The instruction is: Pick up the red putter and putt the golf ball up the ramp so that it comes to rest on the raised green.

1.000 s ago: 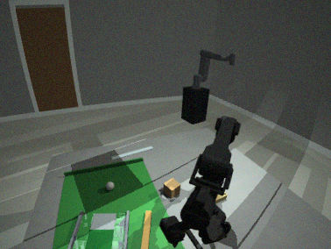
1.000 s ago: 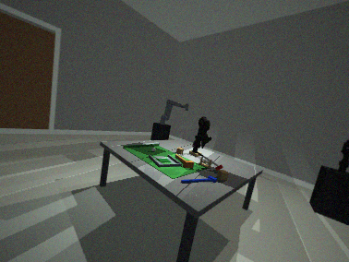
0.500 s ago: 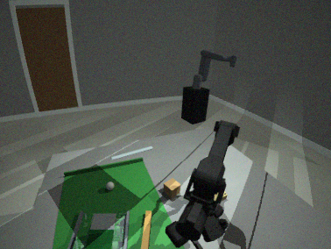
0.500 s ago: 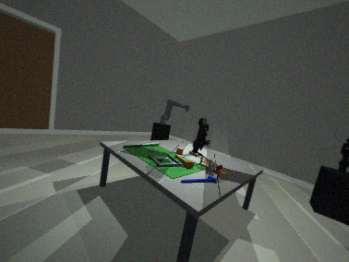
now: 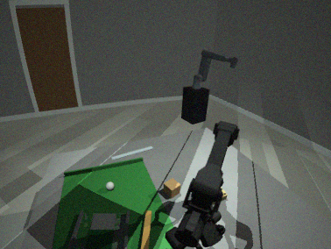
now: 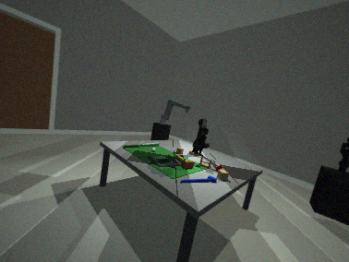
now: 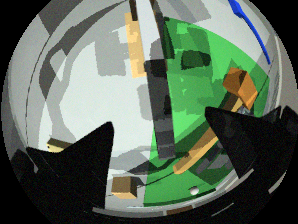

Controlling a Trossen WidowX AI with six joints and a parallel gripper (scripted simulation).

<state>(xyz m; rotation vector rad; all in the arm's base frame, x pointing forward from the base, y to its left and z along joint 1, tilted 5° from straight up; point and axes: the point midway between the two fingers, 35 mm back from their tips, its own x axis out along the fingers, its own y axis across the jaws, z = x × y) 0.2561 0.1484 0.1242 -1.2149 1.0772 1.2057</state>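
Note:
The red putter shows its red head (image 6: 220, 168) at the table's right side; its dark grip (image 7: 162, 125) runs lengthwise between my spread fingers in the wrist view. My gripper (image 7: 161, 119) (image 5: 193, 240) is open, with nothing held. How high it hangs above the grip is hard to tell. The white golf ball (image 5: 109, 186) (image 6: 153, 149) (image 7: 194, 191) lies on the green mat (image 5: 131, 175) (image 6: 138, 151), near its far end. A dark grey slab (image 5: 104, 221) between two side rails looks like the ramp. The raised green is not clearly visible.
An orange and wooden mallet (image 5: 146, 228) (image 6: 186, 163) (image 7: 241, 86) lies beside the ramp. A wooden cube (image 5: 172, 188) (image 7: 123, 186) stands near the arm's base. A pale wooden rack (image 7: 134, 47) is beside the putter's shaft. A blue putter (image 6: 198, 180) and wooden block (image 6: 222, 174) lie nearer the table edge.

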